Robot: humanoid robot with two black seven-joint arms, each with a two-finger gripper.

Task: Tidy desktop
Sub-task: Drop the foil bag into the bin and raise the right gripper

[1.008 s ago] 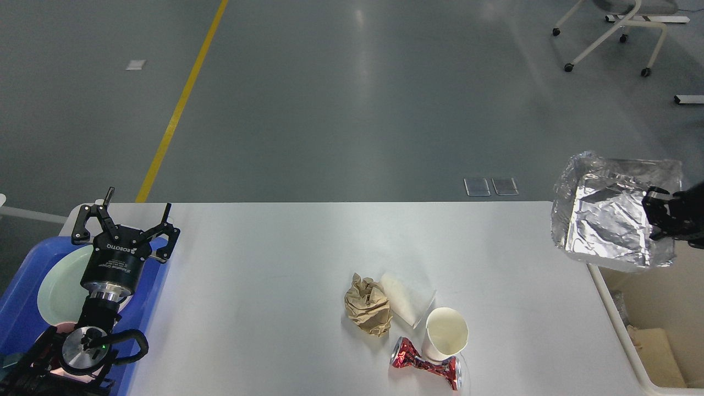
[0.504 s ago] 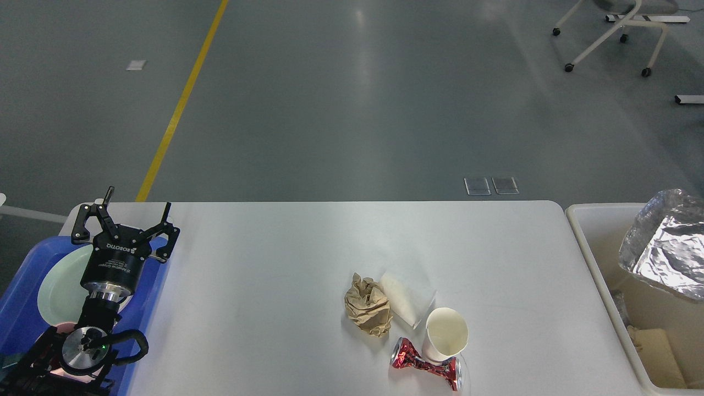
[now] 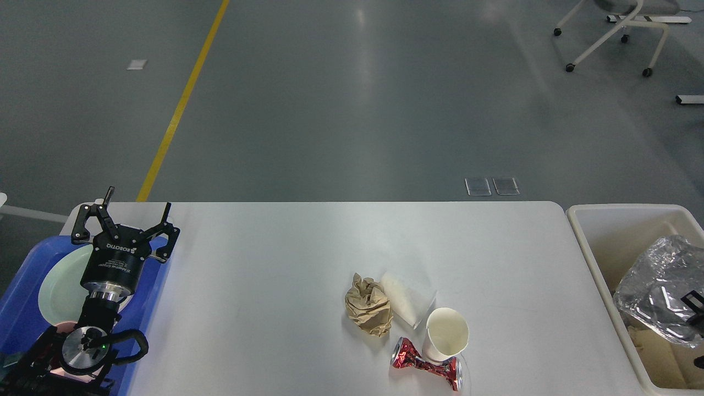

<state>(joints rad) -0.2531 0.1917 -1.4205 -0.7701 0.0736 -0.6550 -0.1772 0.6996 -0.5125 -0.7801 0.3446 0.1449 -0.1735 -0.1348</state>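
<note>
The white desktop [image 3: 264, 258] carries a crumpled brown paper ball [image 3: 367, 304], a white crumpled wrapper [image 3: 408, 298], a paper cup [image 3: 446, 334] and a crushed red can [image 3: 426, 366], all grouped near the front middle. My left gripper [image 3: 129, 212] is open and empty, held above the blue tray at the left end. Only a small dark piece of my right gripper [image 3: 694, 307] shows at the right edge, against the crumpled foil tray [image 3: 654, 294] that lies low in the cream bin [image 3: 591, 231]. Its fingers cannot be told apart.
A blue tray [image 3: 19, 300] with a pale green plate [image 3: 58, 286] sits at the desktop's left end, under my left arm. The cream bin stands beside the desktop's right edge with scraps inside. A wheeled chair [image 3: 610, 38] stands far back right on the floor.
The foil tray has moved from above the desktop's right corner, rightward and down into the cream bin with my right gripper. My left arm has not moved.
</note>
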